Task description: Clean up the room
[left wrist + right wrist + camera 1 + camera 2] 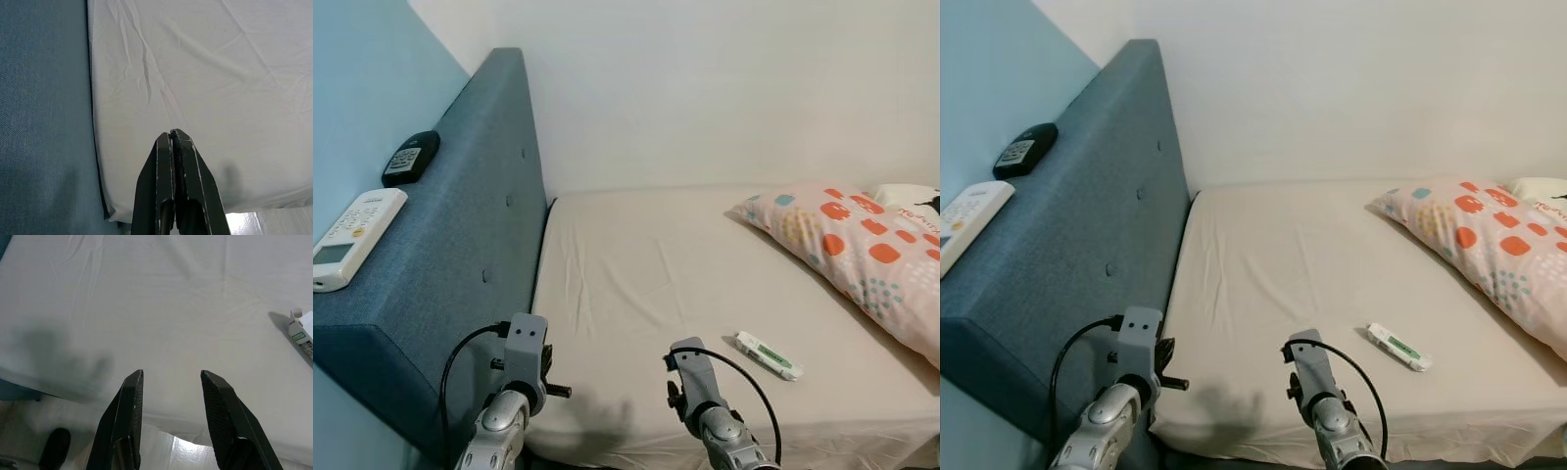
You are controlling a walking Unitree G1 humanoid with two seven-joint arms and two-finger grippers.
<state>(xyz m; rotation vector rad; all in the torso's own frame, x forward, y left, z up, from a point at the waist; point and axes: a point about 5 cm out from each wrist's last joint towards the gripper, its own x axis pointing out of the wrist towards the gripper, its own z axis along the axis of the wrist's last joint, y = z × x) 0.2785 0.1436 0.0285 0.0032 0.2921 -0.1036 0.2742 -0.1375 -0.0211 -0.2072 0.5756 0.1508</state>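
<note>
Left wrist view: left hand (172, 134) has its fingers pressed together, nothing between them, hovering over the near left corner of the bed (636, 284), right by the seam where the sheet meets the headboard (460, 245). Right wrist view: right hand (171, 377) is spread apart, empty, over the near edge of the bed, sheet below it bare and lightly creased.

Both arms are raised at the near edge of the mattress, left one next to the headboard, right one nearer the middle.

Small white tube-like item with a green label (769, 355) lies flat on the sheet, right of the right hand and a bit farther in, not touching it. Text on it too small to read.

Patterned pillow (862, 255) with orange and teal shapes sits at the right side of the bed; a second white pillow (909, 199) pokes out behind it.

On top of the blue headboard, left: white remote (354, 238) nearer, black remote (409, 158) farther back, apart from each other. White wall (724, 88) behind the bed.
</note>
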